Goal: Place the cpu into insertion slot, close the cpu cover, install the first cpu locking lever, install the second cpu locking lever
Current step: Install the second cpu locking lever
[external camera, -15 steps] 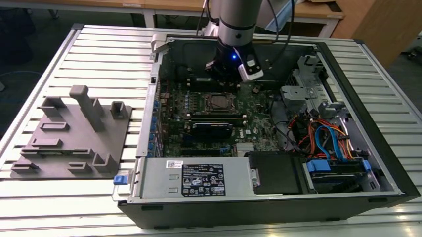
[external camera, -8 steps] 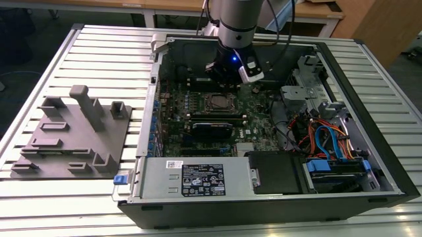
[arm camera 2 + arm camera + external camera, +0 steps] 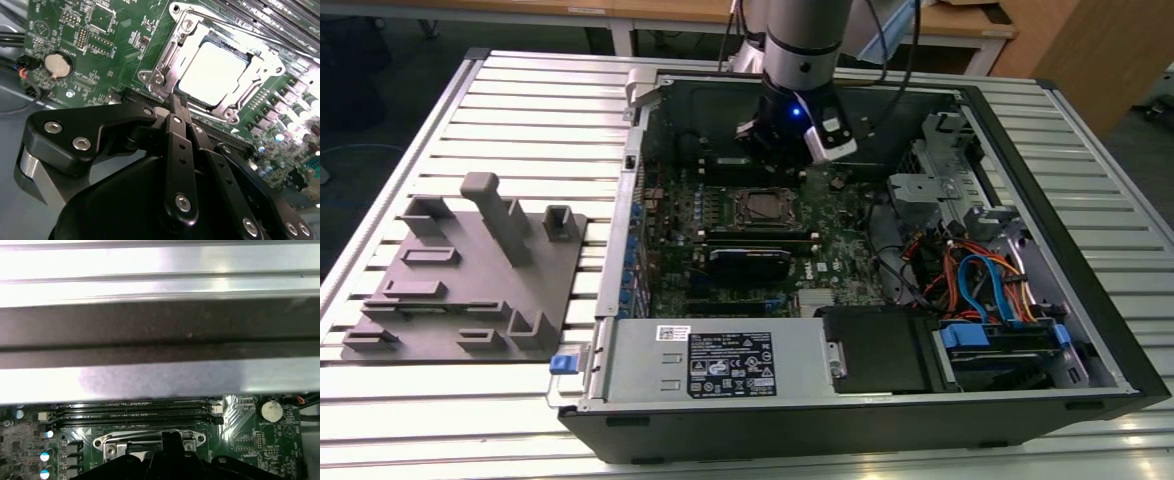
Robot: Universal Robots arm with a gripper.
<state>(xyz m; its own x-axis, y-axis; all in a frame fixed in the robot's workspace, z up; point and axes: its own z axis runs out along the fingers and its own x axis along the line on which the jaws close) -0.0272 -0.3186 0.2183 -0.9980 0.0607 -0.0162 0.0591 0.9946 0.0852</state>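
i see my arm reaching down into the open computer case (image 3: 1067,330) that lies on the slatted metal worktop (image 3: 520,110). in the exterior view the claw (image 3: 790,150) hangs over the green motherboard (image 3: 720,260), just beyond the insertion slot (image 3: 758,207) on the far side of it.

in the second wrist view the claw (image 3: 175,102) has its two black fingers (image 3: 172,132) pressed together with no gap between them and nothing held. their tips sit right at the near edge of the silvery socket frame, though i cannot tell whether they touch it.

the cpu (image 3: 212,74) lies flat in the insertion slot (image 3: 165,75), its dull silver top showing bright through the square opening. the cpu cover (image 3: 257,65) is down around the chip, framing it on all sides. a thin metal lever (image 3: 220,21) runs along the far edge of the socket; i cannot tell whether it is latched.

a round coin battery (image 3: 57,65) sits on the board well to one side of the socket. in the first wrist view the long black memory slots (image 3: 132,412) run just beside the socket frame (image 3: 150,440), under the case wall (image 3: 160,330).

on the worktop, at the exterior view's left, a grey fixture plate (image 3: 467,270) with upright blocks stands apart from the case.
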